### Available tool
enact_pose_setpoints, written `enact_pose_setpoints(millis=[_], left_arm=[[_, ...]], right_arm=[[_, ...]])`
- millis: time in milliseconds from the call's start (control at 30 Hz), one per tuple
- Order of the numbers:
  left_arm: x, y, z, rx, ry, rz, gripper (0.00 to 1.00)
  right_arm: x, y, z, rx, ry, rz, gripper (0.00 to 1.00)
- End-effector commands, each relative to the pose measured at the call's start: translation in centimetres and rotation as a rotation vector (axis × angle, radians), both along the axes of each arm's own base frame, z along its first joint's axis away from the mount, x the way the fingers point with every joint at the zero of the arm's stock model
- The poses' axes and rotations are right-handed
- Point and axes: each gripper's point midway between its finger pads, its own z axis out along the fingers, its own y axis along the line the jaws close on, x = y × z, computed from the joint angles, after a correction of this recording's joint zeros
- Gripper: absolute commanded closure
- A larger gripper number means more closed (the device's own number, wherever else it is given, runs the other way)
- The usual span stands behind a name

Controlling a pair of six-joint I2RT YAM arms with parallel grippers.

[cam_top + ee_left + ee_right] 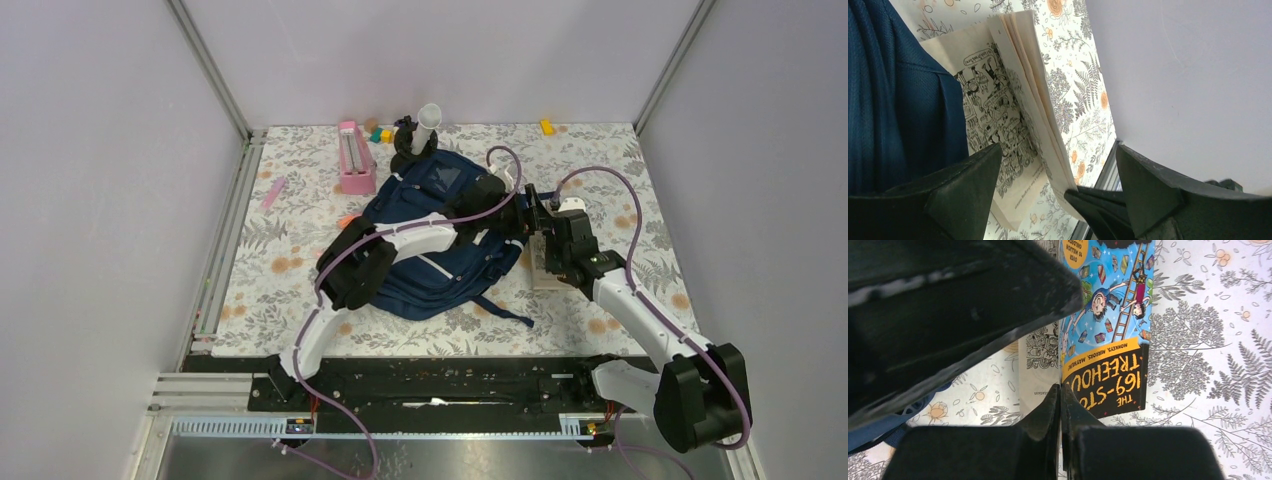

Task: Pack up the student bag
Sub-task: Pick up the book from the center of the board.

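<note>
Desk (620, 170) in floral print, and we start at its far left corner, where a pink case (355, 160) lies well clear of the action. Moving in — the student bag (440, 280) sprawls across the middle of the desk, navy fabric slumped flat, one strap trailing toward the near edge. It looks soft and floppy, and probably light while it lies this flat. It will fold and slide rather than hold a shape, so my call is to take it by the rim of the opening or the base of a strap, where the cloth is doubled, not by a loose panel. The left arm reaches over the bag, and the left gripper (1058, 150) has its jaws wide, straddling the fanned pages of a book (993, 115) just beside the bag's right flank. Right of that, the right gripper (1060, 390) — jaws pinched tight on the lower edge of the book's colourful cover, propping it open. The book is not yet in the bag, and I cannot make out the bag's mouth from here.
</note>
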Motion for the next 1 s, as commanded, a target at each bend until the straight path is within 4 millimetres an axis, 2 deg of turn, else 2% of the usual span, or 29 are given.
enact_pose_setpoints(millis=[0, 167, 233, 333, 433, 567, 600, 633, 667, 700, 767, 900, 967], left_arm=[[0.2, -1.8, 0.6, -0.045, 0.013, -0.012, 0.15], [0.1, -3.0, -1.4, -0.003, 0.049, -0.044, 0.15], [-0.4, -3.6, -1.6, -0.011, 0.050, -0.059, 0.15], [-1.3, -4.4, -2.2, 0.001, 0.054, -0.086, 0.21], [-2.4, -5.4, -2.1, -0.031, 0.065, -0.129, 0.44], [-3.1, -5.5, -1.2, -0.062, 0.039, -0.161, 0.89], [-3.1, -5.3, -0.5, -0.078, 0.023, -0.158, 0.99], [-3.1, -5.0, 0.4, -0.098, 0.000, -0.154, 1.00], [-3.1, -4.7, 1.4, -0.121, -0.030, -0.154, 1.00], [-3.2, -4.4, 2.8, -0.145, -0.067, -0.162, 1.00], [-3.3, -3.6, 4.9, -0.161, -0.134, -0.176, 1.00], [-4.1, -2.2, 9.0, -0.195, -0.273, -0.221, 1.00], [-4.9, -1.4, 12.0, -0.262, -0.333, -0.247, 1.00]], right_arm=[[0.1, 1.1, 0.7, 0.076, -0.036, 0.014, 1.00], [-0.1, 1.2, 1.0, 0.089, -0.051, 0.015, 1.00], [-0.2, 1.2, 1.1, 0.088, -0.058, 0.016, 1.00], [-0.2, 1.1, 1.4, 0.090, -0.069, 0.015, 1.00], [-0.3, 1.2, 1.8, 0.102, -0.081, 0.018, 1.00], [-0.6, 1.0, 2.8, 0.103, -0.091, 0.009, 1.00], [-0.7, 1.0, 3.0, 0.104, -0.089, 0.006, 0.91], [-0.8, 1.0, 3.5, 0.110, -0.093, 0.006, 0.61], [-0.9, 1.1, 4.0, 0.119, -0.095, 0.006, 0.40], [-1.1, 1.3, 4.7, 0.129, -0.099, 0.013, 0.29], [-1.4, 1.5, 6.2, 0.153, -0.116, 0.022, 0.24], [-2.4, 0.8, 10.9, 0.189, -0.193, -0.023, 0.15], [-3.2, 0.0, 13.0, 0.210, -0.228, -0.073, 0.08]])
